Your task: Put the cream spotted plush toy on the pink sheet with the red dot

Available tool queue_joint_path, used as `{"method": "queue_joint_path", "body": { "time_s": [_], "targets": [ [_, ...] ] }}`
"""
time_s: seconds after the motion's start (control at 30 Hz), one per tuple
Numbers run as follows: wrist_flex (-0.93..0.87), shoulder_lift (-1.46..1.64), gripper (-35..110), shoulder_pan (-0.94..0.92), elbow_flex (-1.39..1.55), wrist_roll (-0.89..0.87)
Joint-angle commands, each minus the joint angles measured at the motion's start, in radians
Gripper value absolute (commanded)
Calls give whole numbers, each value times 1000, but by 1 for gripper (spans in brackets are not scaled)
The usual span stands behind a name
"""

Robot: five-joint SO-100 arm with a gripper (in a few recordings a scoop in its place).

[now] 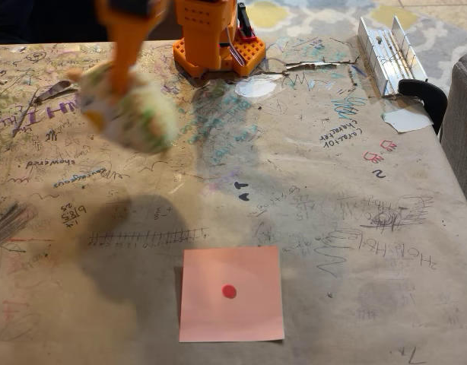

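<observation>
One cream spotted plush toy (127, 106) hangs clamped in the orange fingers (121, 76); pink sheet (231, 293) lies bare below.

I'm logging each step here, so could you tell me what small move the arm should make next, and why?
Probably carry the cream spotted plush toy toward the picture's lower right, over the pink sheet with the red dot. The gripper holds it aloft at upper left, its shadow falling left of the sheet.

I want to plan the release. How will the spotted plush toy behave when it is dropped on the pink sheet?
The plush toy hangs blurred under the orange arm, so it probably is light and soft. Its rounded body may wobble or roll slightly off the pink sheet.
</observation>
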State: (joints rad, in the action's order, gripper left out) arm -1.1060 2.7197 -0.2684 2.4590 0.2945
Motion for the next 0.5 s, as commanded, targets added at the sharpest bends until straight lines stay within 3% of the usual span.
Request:
{"method": "queue_joint_path", "body": {
  "time_s": [0.0,0.3,0.47],
  "targets": [
    [-193,529,0,178,-95,-58],
    [-460,632,0,407,-495,-98],
    [-403,597,0,390,-402,-89]
  ]
}}
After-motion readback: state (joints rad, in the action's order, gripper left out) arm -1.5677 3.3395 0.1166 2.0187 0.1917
